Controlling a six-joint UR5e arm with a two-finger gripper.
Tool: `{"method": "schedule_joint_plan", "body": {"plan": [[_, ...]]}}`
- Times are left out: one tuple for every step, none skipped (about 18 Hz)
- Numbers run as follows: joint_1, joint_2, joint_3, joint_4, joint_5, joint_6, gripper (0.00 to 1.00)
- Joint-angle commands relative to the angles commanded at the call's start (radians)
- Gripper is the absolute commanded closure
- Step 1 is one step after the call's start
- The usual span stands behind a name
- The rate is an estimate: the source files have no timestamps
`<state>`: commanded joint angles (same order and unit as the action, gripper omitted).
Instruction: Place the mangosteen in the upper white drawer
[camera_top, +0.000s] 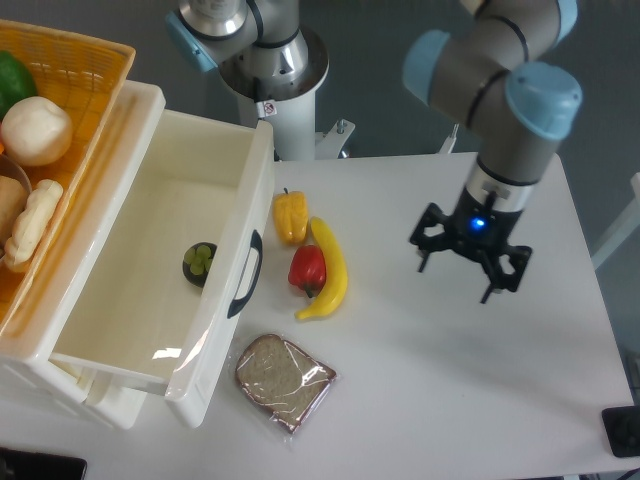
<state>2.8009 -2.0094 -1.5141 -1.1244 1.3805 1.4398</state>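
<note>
The mangosteen (200, 263), small, dark and round with a pale green cap, lies inside the upper white drawer (150, 190), near its front wall behind the dark curved handle (246, 274). The drawer is pulled open. My gripper (456, 282) hangs over the right half of the table, far to the right of the drawer. Its fingers are spread apart and hold nothing.
A yellow pepper (290, 217), a red pepper (307, 268) and a banana (331, 270) lie just right of the drawer front. A wrapped slice of bread (284, 380) lies below them. An orange woven basket (60, 120) with food sits at the upper left.
</note>
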Motion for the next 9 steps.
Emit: {"method": "schedule_joint_plan", "body": {"plan": [[0.005, -0.006, 0.003, 0.000, 0.030, 0.064, 0.00], [0.009, -0.009, 0.003, -0.002, 0.072, 0.127, 0.00], [0.011, -0.018, 0.003, -0.003, 0.112, 0.186, 0.00], [0.020, -0.034, 0.006, -0.003, 0.141, 0.238, 0.00], [0.023, -0.049, 0.014, -0.003, 0.159, 0.278, 0.00], [0.023, -0.060, 0.024, -0.003, 0.170, 0.295, 0.00], [0.022, -0.063, 0.035, -0.003, 0.173, 0.298, 0.00], [0.022, -0.065, 0.038, -0.003, 0.173, 0.295, 0.00], [0.022, -0.068, 0.040, -0.003, 0.172, 0.294, 0.00]]}}
